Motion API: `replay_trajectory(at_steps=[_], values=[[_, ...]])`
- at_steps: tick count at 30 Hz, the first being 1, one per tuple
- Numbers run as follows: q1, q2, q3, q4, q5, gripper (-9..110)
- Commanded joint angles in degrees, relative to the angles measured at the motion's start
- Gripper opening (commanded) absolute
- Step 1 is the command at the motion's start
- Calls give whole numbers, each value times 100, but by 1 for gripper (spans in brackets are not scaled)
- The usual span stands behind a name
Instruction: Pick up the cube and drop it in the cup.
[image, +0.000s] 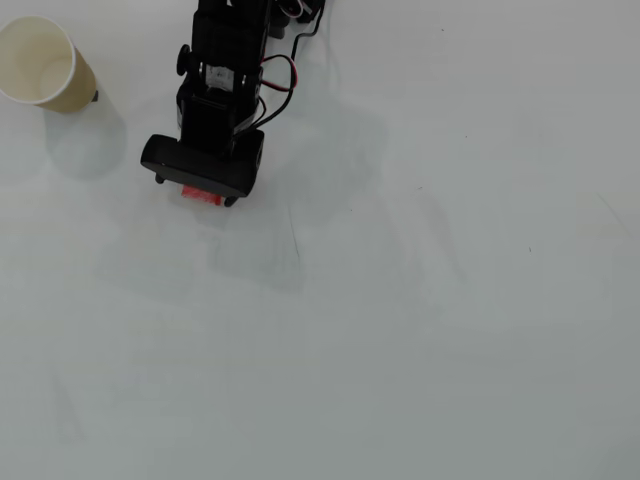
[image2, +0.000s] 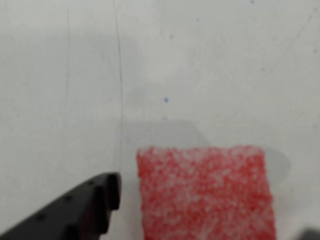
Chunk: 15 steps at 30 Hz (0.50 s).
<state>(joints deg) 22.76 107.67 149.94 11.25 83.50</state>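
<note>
I have the gripper (image2: 200, 220) down low over the cube (image2: 205, 192), and in the wrist view its fingers stand apart with the cube between them: one black finger (image2: 85, 210) sits just beside the cube's left face with a thin strip of surface showing between, and only a dark sliver of the other shows at the 5 o'clock corner. So nothing is clamped yet, as I read it; the fingers straddle the block so that closing would pinch its two side faces squarely.

In the overhead view the arm (image: 215, 100) hides nearly all of the cube (image: 200, 196), leaving just a red edge poking out at its 6 o'clock side. The cup (image: 40, 65) stands well apart, at about 10 o'clock from the cube, near the frame's upper left corner, mouth upward, so I judge a lift and swing that way is what follows the grasp.

The cube looks soft or grainy, red mottled with whitish flecks, edges slightly fuzzy, roughly square-faced. The cup is smooth cream paper, round-rimmed, white inside, tapering downward. The surface (image: 420, 330) is pale, matte, faintly scuffed with thin lines.
</note>
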Motion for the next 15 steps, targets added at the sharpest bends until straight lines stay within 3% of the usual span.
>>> replay_trajectory(at_steps=[1,6,12,15], values=[[62,70,-677,-193,0,36],[88,70,-606,-114,0,33],[141,70,-598,132,-26,12],[141,70,-598,193,-26,8]])
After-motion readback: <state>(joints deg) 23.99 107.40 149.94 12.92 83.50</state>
